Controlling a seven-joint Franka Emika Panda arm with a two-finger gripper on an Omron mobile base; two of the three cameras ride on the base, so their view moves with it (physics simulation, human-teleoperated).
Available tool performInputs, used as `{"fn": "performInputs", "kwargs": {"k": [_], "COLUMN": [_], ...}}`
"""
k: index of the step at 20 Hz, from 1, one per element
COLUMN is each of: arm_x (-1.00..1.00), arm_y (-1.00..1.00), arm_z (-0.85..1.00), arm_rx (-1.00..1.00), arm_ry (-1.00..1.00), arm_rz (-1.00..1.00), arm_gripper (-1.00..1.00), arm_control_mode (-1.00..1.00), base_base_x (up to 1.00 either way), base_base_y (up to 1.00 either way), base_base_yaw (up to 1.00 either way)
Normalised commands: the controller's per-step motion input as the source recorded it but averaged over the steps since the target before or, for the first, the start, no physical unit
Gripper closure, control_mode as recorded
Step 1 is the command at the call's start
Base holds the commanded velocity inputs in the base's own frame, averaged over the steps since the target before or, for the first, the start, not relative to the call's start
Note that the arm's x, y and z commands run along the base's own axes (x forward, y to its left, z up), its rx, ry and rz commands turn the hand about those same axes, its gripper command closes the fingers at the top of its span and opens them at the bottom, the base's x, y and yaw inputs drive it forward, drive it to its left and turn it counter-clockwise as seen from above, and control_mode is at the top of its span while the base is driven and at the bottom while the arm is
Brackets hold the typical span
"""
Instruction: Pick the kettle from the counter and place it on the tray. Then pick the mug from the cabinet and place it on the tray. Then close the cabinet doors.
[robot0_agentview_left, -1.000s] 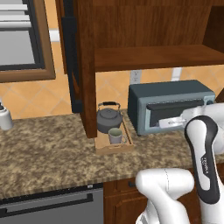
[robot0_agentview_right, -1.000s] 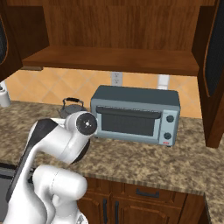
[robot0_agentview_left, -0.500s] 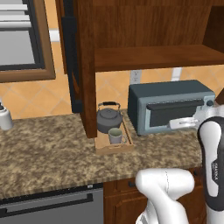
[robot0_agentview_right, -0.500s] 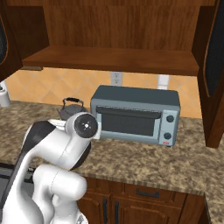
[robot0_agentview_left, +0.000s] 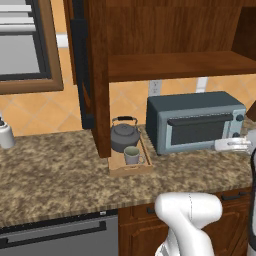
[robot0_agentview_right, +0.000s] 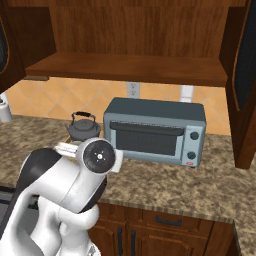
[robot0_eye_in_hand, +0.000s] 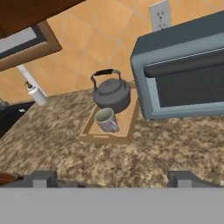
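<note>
The dark grey kettle (robot0_agentview_left: 124, 136) (robot0_eye_in_hand: 112, 92) (robot0_agentview_right: 83, 129) stands on the light wooden tray (robot0_agentview_left: 130, 168) (robot0_eye_in_hand: 94, 138), with the pale mug (robot0_agentview_left: 131, 155) (robot0_eye_in_hand: 106, 120) right in front of it on the same tray. The tray rests on the granite counter (robot0_agentview_left: 50, 170) under the open cabinet (robot0_agentview_left: 175, 65) (robot0_agentview_right: 125, 67). Both cabinet doors (robot0_agentview_left: 81, 60) (robot0_agentview_right: 245, 75) stand swung open. My gripper (robot0_eye_in_hand: 113, 179) (robot0_agentview_left: 222, 145) hovers open and empty over the counter, to the right of the tray and in front of the toaster oven, looking back at the kettle and mug.
A blue-grey toaster oven (robot0_agentview_left: 195, 122) (robot0_agentview_right: 155, 132) sits right of the tray under the cabinet shelf. A white bottle (robot0_agentview_left: 6, 134) (robot0_eye_in_hand: 35, 92) stands far left on the counter. Below the counter edge are a steel appliance front (robot0_agentview_left: 50, 235) and wooden drawers (robot0_agentview_right: 165, 222).
The arm has swung to the right, so the forearm has left the left base view and the hand sits farther right. Kettle, mug and tray have not moved.
</note>
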Motion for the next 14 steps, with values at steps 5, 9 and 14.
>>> {"fn": "performInputs", "kwargs": {"k": [5,9,14], "arm_x": [-0.22,-0.26,-0.13], "arm_y": [-0.45,-0.45,-0.34], "arm_z": [0.0,0.0,0.0], "arm_rx": [0.07,0.06,0.04], "arm_ry": [-0.04,-0.05,-0.01], "arm_rz": [-0.05,-0.03,-0.01], "arm_gripper": [-1.0,-1.0,1.0], "arm_control_mode": [-1.0,-1.0,-1.0], "base_base_x": [0.0,0.0,0.0], "base_base_y": [0.0,0.0,0.0], "base_base_yaw": [0.0,0.0,0.0]}}
